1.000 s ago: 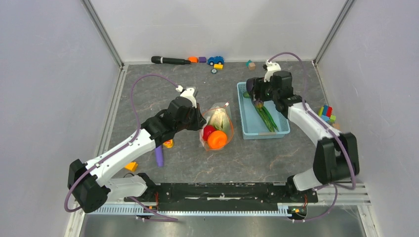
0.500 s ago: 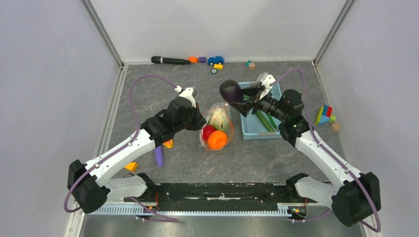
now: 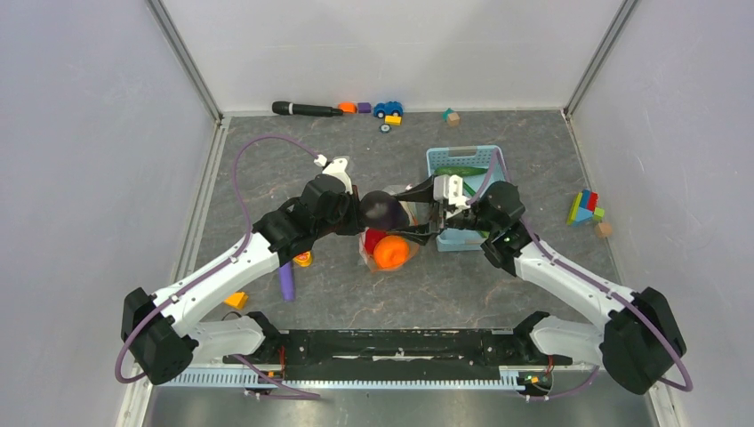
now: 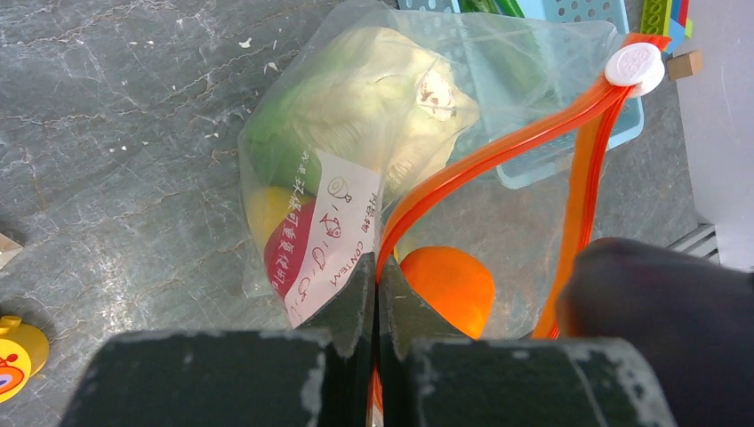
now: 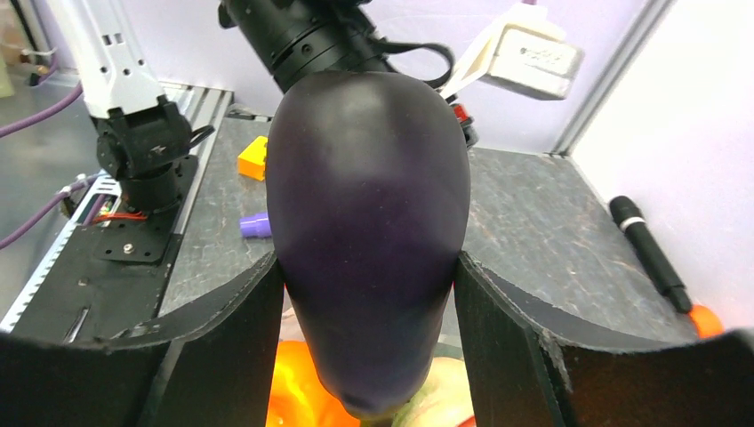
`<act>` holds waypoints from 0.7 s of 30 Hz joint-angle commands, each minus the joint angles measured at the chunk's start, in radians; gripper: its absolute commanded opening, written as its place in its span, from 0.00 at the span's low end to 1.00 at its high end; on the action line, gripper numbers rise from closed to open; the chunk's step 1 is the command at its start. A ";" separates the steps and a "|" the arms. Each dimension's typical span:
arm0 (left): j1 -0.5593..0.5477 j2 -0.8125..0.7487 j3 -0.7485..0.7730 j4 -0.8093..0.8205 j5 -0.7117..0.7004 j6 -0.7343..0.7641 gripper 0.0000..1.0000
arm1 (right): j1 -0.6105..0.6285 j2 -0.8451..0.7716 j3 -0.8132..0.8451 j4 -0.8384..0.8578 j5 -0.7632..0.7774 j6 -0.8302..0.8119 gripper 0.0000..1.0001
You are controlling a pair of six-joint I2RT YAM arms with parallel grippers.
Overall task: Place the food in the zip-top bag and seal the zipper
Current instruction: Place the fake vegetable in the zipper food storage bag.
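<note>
Eggplant (image 5: 369, 222) now hangs right over the mouth of the zip-top bag (image 4: 293, 178), pinched by the right tool (image 5: 369, 294), whose jaws stand wide around it. A second ago that tool was down at the light blue basket (image 3: 462, 160); half a second ago it was mid-swing, eggplant lifted. Basket still holds the green cucumber (image 3: 458, 171).

Left tool (image 4: 378, 298) has not moved. It is pressed together on the zipper (image 4: 498, 147), holding the lip up.

Bag lies on the table (image 3: 293, 151) just left of the basket. Cabbage (image 4: 356, 98) and a red piece (image 4: 289, 249) inside, orange piece (image 4: 449, 285) at the mouth. Zipper open, slider (image 4: 634, 64) at the far end.

Judgement: carry is about done. Release comes next, then the cucumber, sealing last.
</note>
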 commanded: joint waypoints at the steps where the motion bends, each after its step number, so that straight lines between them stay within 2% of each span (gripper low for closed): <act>1: 0.003 -0.001 0.037 0.012 0.011 -0.032 0.02 | 0.016 0.052 -0.024 0.173 -0.070 0.026 0.39; 5: 0.004 -0.004 0.039 0.018 0.012 -0.032 0.02 | 0.016 0.077 -0.045 0.152 -0.016 0.024 0.39; 15: 0.010 -0.004 0.041 0.024 0.013 -0.025 0.02 | 0.016 -0.013 -0.089 -0.146 0.209 -0.098 0.39; 21: 0.010 -0.007 0.040 0.034 0.023 -0.025 0.02 | 0.016 -0.002 -0.044 -0.272 0.255 -0.124 0.36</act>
